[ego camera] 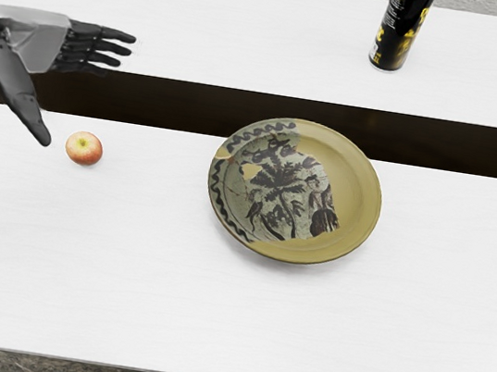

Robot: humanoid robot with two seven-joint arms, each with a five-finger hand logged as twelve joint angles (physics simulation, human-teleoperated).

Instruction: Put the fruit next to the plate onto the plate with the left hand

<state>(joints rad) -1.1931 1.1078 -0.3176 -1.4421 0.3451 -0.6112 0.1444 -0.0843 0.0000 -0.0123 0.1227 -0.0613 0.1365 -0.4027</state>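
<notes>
A small red-yellow apple (pixel 84 147) lies on the white table, well to the left of the plate. The olive-yellow plate (pixel 362 180) with a dark painted pattern sits near the table's middle and holds nothing. My left hand (pixel 65 65) comes in from the left edge and hovers above and behind the apple. Its fingers (pixel 101 45) stretch out to the right and its thumb (pixel 27 101) points down toward the apple without touching it. The hand is open and holds nothing.
A black and yellow can (pixel 400 26) stands on the far white table at the upper right. A dark gap (pixel 423 142) separates the two tabletops behind the plate.
</notes>
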